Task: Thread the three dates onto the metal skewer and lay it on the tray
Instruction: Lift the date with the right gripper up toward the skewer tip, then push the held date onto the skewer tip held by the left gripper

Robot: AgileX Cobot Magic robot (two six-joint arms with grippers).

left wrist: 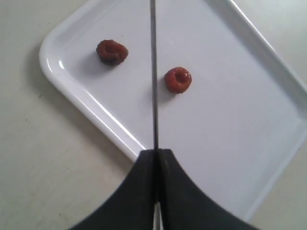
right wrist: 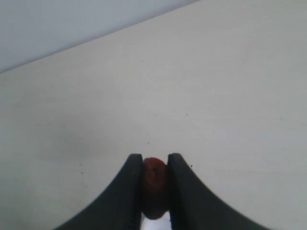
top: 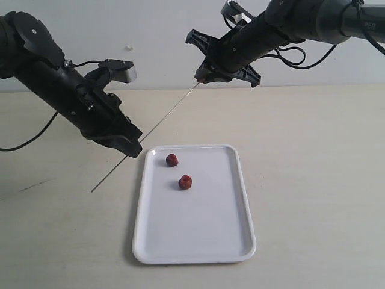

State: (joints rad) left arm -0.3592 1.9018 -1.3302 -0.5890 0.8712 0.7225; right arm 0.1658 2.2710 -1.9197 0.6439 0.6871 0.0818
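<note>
Your work surface is a plain cream table (top: 313,180), and a pale, bare wall (top: 156,36) rises behind its far edge. The skewer (top: 162,123) hangs clear of the table on a diagonal. Its free near end sticks out behind the left gripper (top: 129,147) and slopes down toward the table. Its long axis then climbs forward from that gripper to the right gripper (top: 201,77). Note that the left gripper's fingers (left wrist: 139,191) are pressed together on the skewer (left wrist: 154,72), which runs straight out from between the fingertips. The right gripper (right wrist: 154,160) is clamped on the held date (right wrist: 153,187), which fills the gap between its fingers. The skewer's far end meets these fingertips, but you cannot tell whether it has entered the fruit. The tray (top: 139,241) lies flat on the table, below and just ahead of the left gripper and well below the right one. It holds two fruits, both toward the end closest to the left gripper. The near date (top: 185,182) and the far date (top: 172,159) sit close together but not touching.
</note>
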